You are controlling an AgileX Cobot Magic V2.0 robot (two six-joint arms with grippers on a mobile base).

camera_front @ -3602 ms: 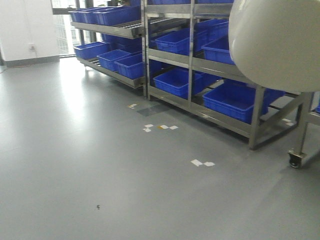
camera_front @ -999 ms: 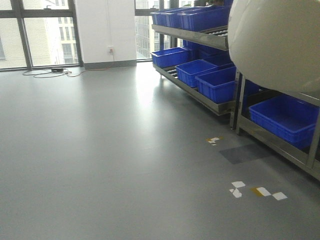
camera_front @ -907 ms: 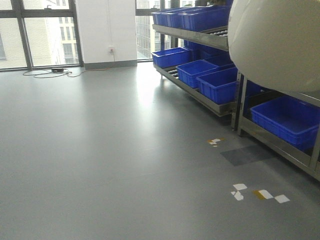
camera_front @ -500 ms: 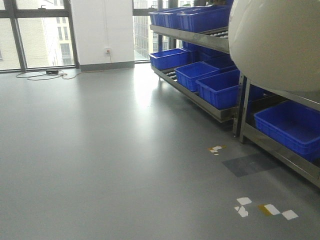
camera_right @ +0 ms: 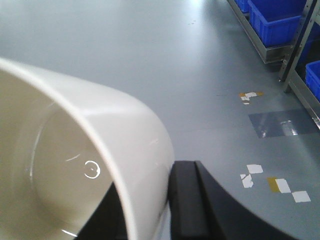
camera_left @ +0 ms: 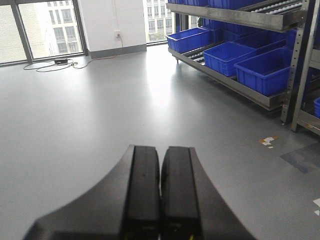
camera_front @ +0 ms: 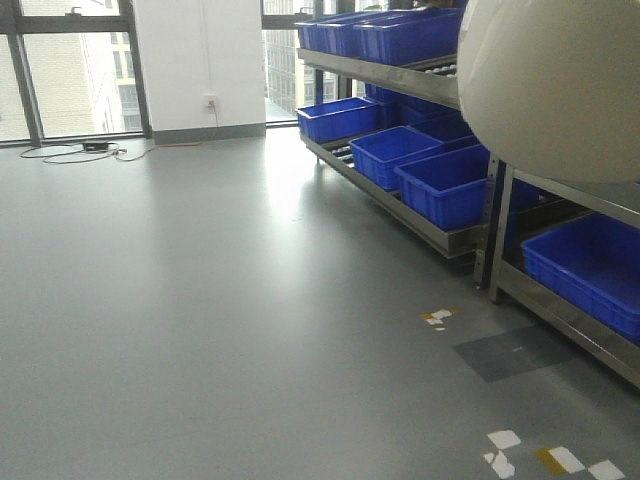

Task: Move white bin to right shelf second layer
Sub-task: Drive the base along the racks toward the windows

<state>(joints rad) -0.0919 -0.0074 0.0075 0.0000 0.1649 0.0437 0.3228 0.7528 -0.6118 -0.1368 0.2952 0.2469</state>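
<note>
The left gripper [camera_left: 161, 155] hangs empty, fingers pressed together. The view has swung left over the last seconds. Windows [camera_front: 70, 70] now fill the far left, the tape marks [camera_front: 545, 458] have slid down the floor, and the rack [camera_front: 390, 76] with its crates [camera_front: 445, 185] sits at the right edge. The base is probably still repositioning, with placement not yet begun. The bin [camera_front: 550, 90] has kept its spot upper right, off the floor, with the right gripper [camera_right: 150, 187] pinching its wall. It is tipped, mouth toward the wrist and base forward, so its axis runs roughly along the fingers.
</note>
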